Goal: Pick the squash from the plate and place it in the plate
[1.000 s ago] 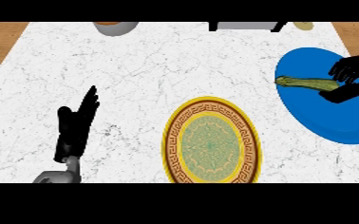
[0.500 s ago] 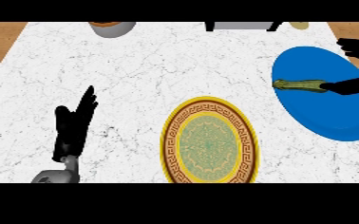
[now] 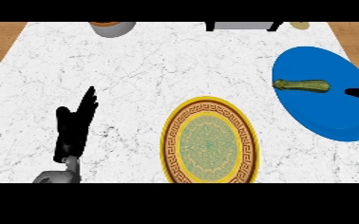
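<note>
A green squash (image 3: 302, 85) lies across the blue plate (image 3: 316, 109) at the right edge of the counter. Only a black fingertip of my right hand (image 3: 353, 92) shows at the right border, just right of the squash and apart from it. A yellow patterned plate (image 3: 209, 142) sits at the lower middle with nothing on it. My left hand (image 3: 76, 126) rests open at the lower left, fingers pointing up.
A grey bowl (image 3: 112, 26) with something orange in it stands at the counter's far edge, upper left. A dark object (image 3: 242, 26) and a small pale item (image 3: 300, 25) sit at the far edge, upper right.
My right hand has drawn back to the right, off the squash and almost out of view. The squash stays on the blue plate. The left hand has not moved.
</note>
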`<action>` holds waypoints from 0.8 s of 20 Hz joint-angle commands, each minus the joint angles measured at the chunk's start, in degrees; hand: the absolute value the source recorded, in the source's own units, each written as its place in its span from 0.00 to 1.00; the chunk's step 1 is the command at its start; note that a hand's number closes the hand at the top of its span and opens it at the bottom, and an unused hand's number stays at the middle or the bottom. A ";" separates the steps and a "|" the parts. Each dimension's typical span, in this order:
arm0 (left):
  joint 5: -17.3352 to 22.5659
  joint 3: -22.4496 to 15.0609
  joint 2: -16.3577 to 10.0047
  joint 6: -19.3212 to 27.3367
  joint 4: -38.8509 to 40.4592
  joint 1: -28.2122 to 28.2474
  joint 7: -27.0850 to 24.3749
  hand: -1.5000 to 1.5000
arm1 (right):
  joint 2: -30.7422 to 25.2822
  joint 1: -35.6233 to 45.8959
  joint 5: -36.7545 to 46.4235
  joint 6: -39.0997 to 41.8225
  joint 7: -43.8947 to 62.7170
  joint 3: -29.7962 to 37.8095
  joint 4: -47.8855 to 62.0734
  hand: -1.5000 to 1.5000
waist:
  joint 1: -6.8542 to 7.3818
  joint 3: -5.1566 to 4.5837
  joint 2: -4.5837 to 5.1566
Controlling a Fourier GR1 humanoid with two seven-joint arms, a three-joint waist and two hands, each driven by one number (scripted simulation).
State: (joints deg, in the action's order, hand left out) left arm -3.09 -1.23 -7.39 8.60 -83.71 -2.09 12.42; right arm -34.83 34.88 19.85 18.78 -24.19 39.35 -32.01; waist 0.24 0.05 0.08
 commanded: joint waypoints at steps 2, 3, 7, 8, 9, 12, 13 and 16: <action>-0.64 -1.87 0.34 -0.53 -6.53 4.98 2.08 0.50 | -1.42 -1.18 -1.83 0.38 -7.53 0.21 7.54 0.00 | 0.96 0.06 0.17; -2.56 -1.40 2.12 2.51 -1.34 -0.10 1.53 0.50 | -2.99 -2.53 -3.26 3.53 -8.69 0.28 5.97 0.00 | 0.27 0.02 0.12; -1.76 -0.06 0.82 0.08 0.46 -0.33 0.63 0.50 | 1.01 -2.92 -3.70 0.91 -9.42 -3.37 3.46 0.00 | 0.07 -0.03 0.00; -2.23 -0.57 2.31 1.34 1.02 -1.62 1.14 0.50 | -0.58 -1.22 -2.98 0.10 -11.31 -3.81 6.74 0.00 | 0.34 0.00 0.12; -1.35 0.84 0.54 -0.64 2.18 -2.60 0.63 0.50 | -0.55 -1.48 -3.86 0.44 -11.58 -3.74 7.42 0.00 | 0.30 0.00 0.11; -1.75 -0.50 1.45 -0.29 -2.96 2.86 0.55 0.50 | -0.20 -0.07 -4.67 -1.54 -6.22 -5.49 4.38 0.00 | 0.33 -0.03 -0.03; -0.64 1.11 -0.01 -2.12 -0.62 2.37 -1.03 0.50 | -0.69 -3.15 -5.65 -2.02 -7.83 -4.55 3.89 0.00 | 0.13 -0.04 -0.03; -3.75 -1.60 3.17 1.43 -1.36 0.55 2.08 0.50 | 1.31 -3.21 -4.58 -5.55 -6.85 -6.55 4.38 0.00 | 0.05 -0.04 -0.05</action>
State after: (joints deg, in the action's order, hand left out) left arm -4.96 -1.08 -6.32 8.24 -84.43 -1.60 13.00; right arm -34.72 32.41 15.63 15.78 -33.12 34.39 -26.41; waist 0.49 0.04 0.12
